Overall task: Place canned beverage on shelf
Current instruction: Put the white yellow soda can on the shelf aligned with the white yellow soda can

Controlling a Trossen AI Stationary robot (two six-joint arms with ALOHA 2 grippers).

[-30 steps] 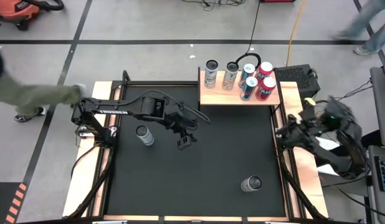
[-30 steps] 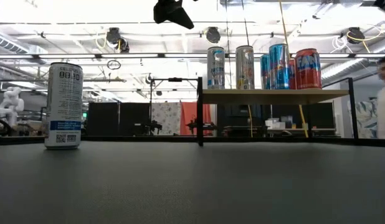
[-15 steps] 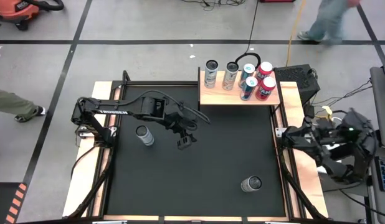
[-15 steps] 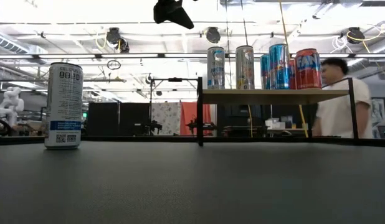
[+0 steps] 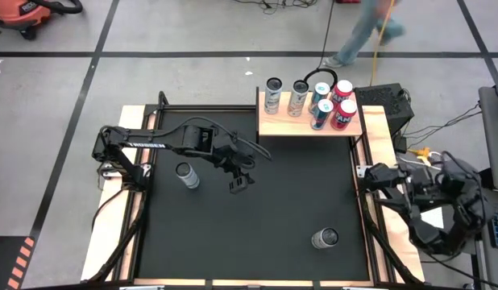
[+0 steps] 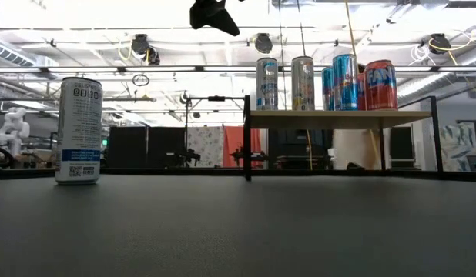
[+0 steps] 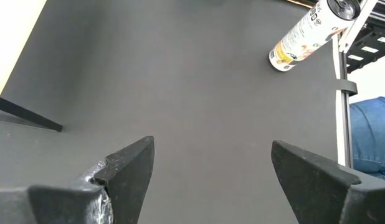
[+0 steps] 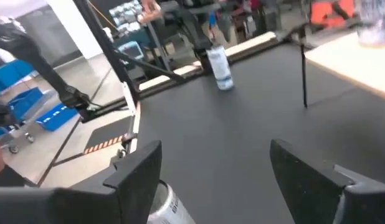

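Observation:
The light wood shelf (image 5: 309, 122) stands at the mat's far right side and carries several cans (image 5: 334, 103); it also shows in the low view (image 6: 338, 118). A white can (image 5: 186, 175) stands upright on the black mat at the left (image 6: 78, 129). A second can (image 5: 325, 238) stands near the mat's near right corner (image 7: 308, 34). My left gripper (image 5: 241, 180) hangs open and empty above the mat's middle, right of the white can (image 7: 211, 165). My right gripper (image 5: 371, 173) is open and empty at the table's right edge (image 8: 214, 168).
The shelf's thin black legs (image 6: 247, 138) stand on the mat. Wooden strips and a black frame (image 5: 132, 209) border the mat. A person (image 5: 366, 24) walks on the floor beyond the far edge. A cable box (image 5: 386, 101) sits right of the shelf.
My right arm has drawn its elbow and body toward the table's near edge, while its gripper stays by the right edge. A person has walked across the floor behind the table. The cans have stayed in place.

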